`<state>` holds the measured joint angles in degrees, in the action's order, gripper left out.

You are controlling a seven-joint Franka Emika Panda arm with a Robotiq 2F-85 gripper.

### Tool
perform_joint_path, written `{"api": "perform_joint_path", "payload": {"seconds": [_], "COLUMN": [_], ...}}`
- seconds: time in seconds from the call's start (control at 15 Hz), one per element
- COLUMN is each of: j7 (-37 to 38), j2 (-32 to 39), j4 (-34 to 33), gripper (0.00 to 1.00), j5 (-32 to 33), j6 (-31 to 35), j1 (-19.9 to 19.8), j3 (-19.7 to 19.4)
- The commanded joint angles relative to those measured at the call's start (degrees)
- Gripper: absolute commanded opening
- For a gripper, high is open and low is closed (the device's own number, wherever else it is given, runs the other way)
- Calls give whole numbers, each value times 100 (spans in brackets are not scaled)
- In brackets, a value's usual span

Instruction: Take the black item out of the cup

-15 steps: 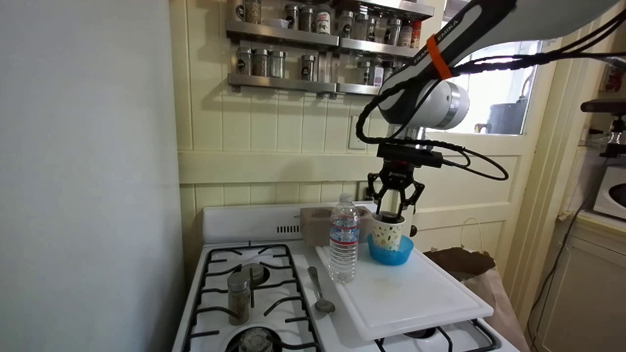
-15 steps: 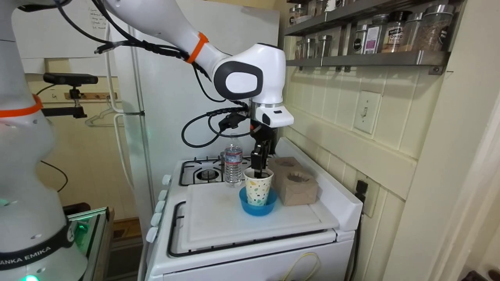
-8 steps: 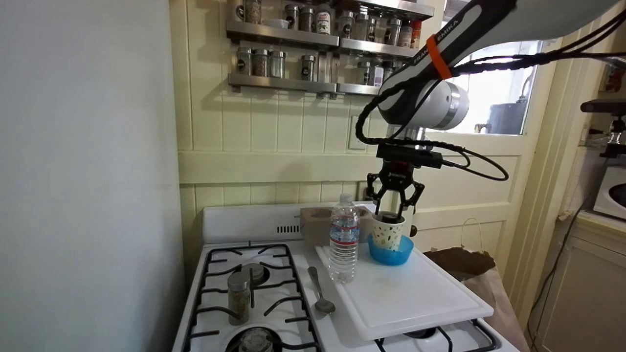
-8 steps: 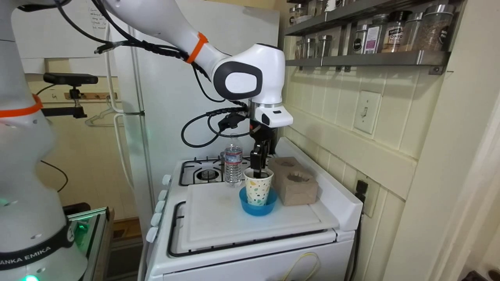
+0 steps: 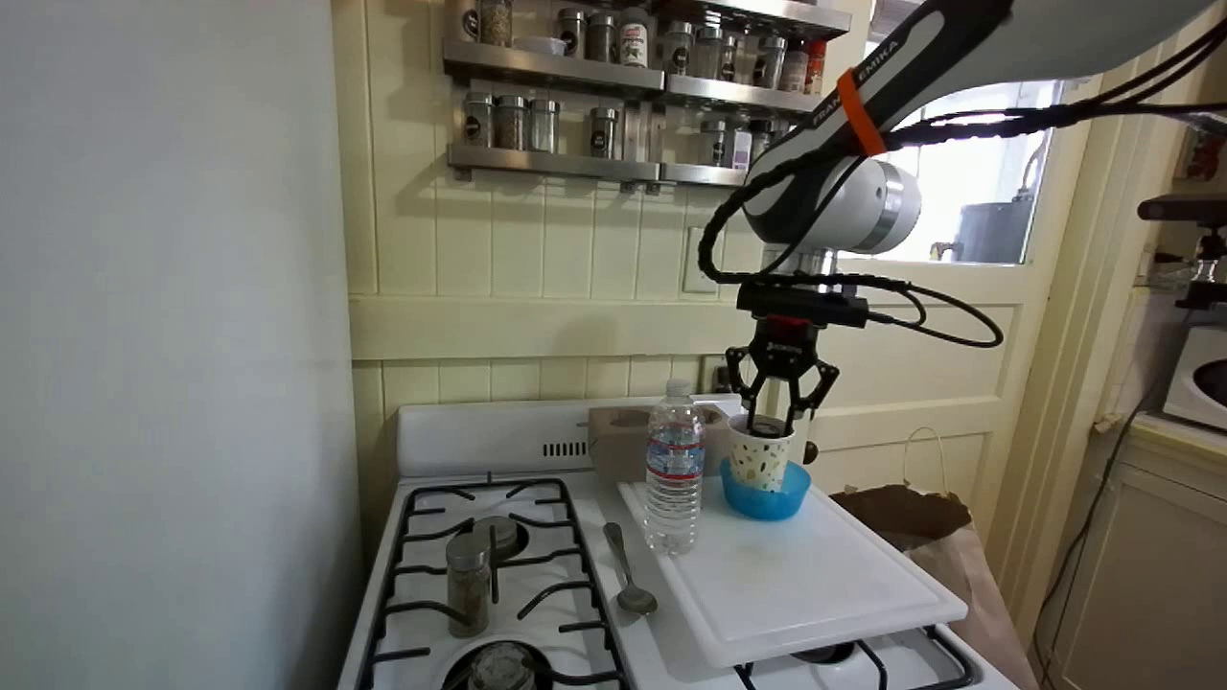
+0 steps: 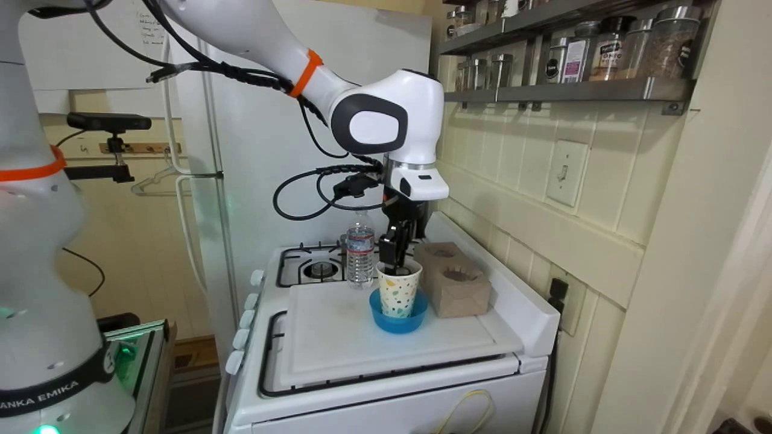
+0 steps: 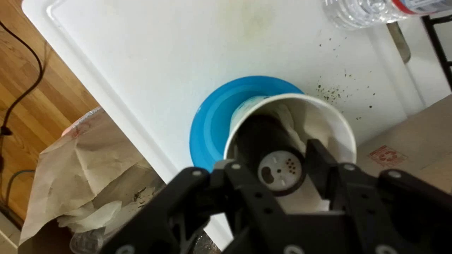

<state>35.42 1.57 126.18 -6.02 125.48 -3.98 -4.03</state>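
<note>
- Flanking the black tube, just right of the wrist view's centre, the gripper stood part-way spread; whether it had hold could not be told.
- The tube sat inside the cup.

Both exterior views eye our bench from different sides, well back, sharing the cup. Wrist view's super close, peering down into it.

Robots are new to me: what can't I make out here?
Black item: lower end hidden by the cup in both exterior views.
Gripper: grip unclear, blurred dark on dark, in the wrist view.
Handwritten note: too small to read in an exterior view.
White appliance: cut by right edge in an exterior view.
</note>
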Motion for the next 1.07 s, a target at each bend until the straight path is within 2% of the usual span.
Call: {"api": "perform_joint_path", "payload": {"seconds": [0.0, 0.07, 0.13, 0.2, 0.27, 0.4, 0.53, 0.93, 1.0], "j7": [379, 476, 543, 622, 683, 787, 863, 858, 852], "j2": [108, 111, 126, 144, 149, 140, 99, 24, 31], "j4": [-38, -47, -52, -62, -74, -99, -140, -263, -264], "gripper": [54, 57, 47, 31, 30, 12, 1, 0, 26], "j5": [1, 42, 60, 94, 108, 156, 215, 270, 253], "j6": [-217, -230, -241, -252, -253, -258, -275, -354, -380], "j1": [15, 13, 12, 13, 15, 18, 19, 18, 21], "j3": [-15, -20, -24, -27, -27, -26, -27, -26, -22]}}
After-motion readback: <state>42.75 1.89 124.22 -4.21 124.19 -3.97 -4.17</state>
